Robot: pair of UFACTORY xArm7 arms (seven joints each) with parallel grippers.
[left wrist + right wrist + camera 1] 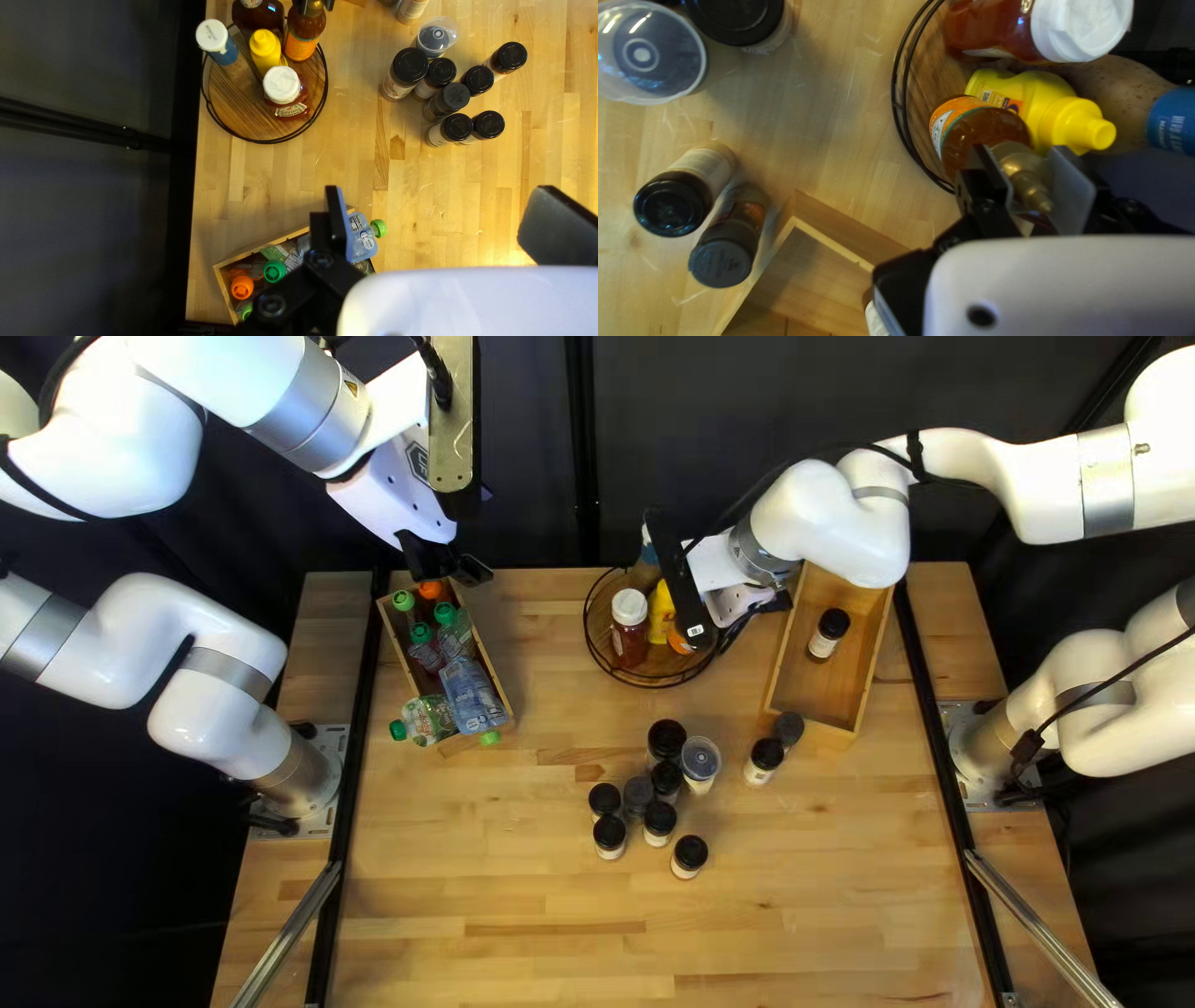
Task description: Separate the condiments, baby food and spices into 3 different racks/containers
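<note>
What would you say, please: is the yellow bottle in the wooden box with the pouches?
No, the yellow bottle stands on the round wire-rimmed tray, apart from the wooden box with the pouches.

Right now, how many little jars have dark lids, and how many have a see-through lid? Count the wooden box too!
Dark-lidded jars: 10 (9 on the table, 1 in the wooden box)
See-through-lidded jar: 1
Total I can see: 11
</note>
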